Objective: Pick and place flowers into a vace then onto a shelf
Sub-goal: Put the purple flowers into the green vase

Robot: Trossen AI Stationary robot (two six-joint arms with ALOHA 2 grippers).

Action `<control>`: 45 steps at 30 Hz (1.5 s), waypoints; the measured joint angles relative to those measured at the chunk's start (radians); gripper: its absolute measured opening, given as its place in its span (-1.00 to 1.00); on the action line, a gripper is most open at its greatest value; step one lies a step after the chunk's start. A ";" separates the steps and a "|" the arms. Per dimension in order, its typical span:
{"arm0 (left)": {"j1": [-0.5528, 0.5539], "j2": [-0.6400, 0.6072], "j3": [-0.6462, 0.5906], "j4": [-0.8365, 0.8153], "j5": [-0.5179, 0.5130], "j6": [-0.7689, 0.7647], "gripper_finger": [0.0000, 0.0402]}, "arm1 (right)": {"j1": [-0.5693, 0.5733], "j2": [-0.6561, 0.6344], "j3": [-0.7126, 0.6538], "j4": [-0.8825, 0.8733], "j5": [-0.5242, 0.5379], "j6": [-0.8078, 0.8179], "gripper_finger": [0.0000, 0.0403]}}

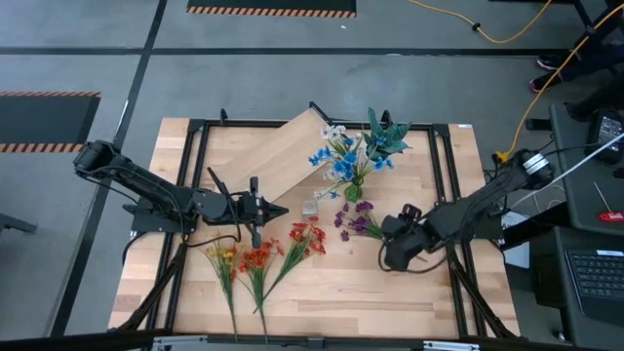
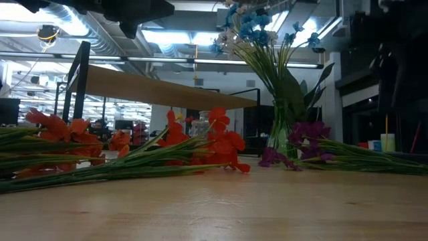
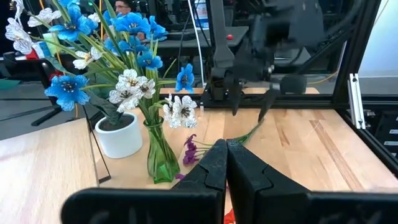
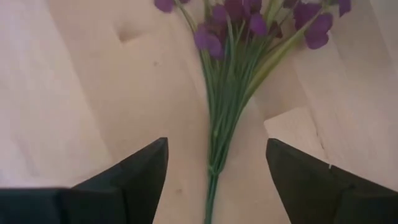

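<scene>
The right gripper (image 4: 214, 171) hangs with fingers wide apart over the stems of the purple flowers (image 1: 353, 218) lying on the surface (image 1: 390, 292), apparently lined up to straddle them for a pick. The vase (image 3: 159, 155) already holds blue and white flowers (image 1: 343, 156) (orange ones (image 1: 258, 259) wait nearby). The left gripper (image 1: 277, 209) is closed, empty, beside the shelf (image 1: 278, 151).

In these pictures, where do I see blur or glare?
Low view: bright ceiling lights glare behind the vase; the near tabletop is soft. Right wrist view: purple flowers slightly blurred. Left wrist view: the right gripper is blurred.
</scene>
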 joint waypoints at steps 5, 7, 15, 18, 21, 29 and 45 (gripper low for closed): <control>0.000 0.000 0.000 0.000 0.001 0.000 -0.98 | -0.014 0.088 -0.001 0.005 -0.009 0.040 0.35; 0.000 0.000 0.000 0.000 0.001 0.000 -0.98 | -0.021 0.109 -0.016 0.045 -0.015 0.036 0.35; 0.000 0.000 0.000 0.000 0.002 0.000 -0.98 | -0.083 0.109 -0.145 0.258 -0.044 -0.040 0.30; 0.000 0.000 0.000 -0.002 0.002 0.000 -0.98 | -0.106 0.109 -0.184 0.318 -0.061 -0.082 0.27; 0.000 0.000 0.000 -0.005 0.002 0.000 -0.98 | -0.129 0.109 -0.216 0.380 -0.065 -0.103 0.25; 0.000 0.000 0.000 -0.007 0.002 0.000 -0.98 | -0.157 0.102 -0.305 0.482 -0.067 -0.117 0.25; 0.000 0.000 0.000 -0.015 0.002 0.000 -0.98 | -0.159 0.103 -0.314 0.468 -0.060 -0.118 -0.23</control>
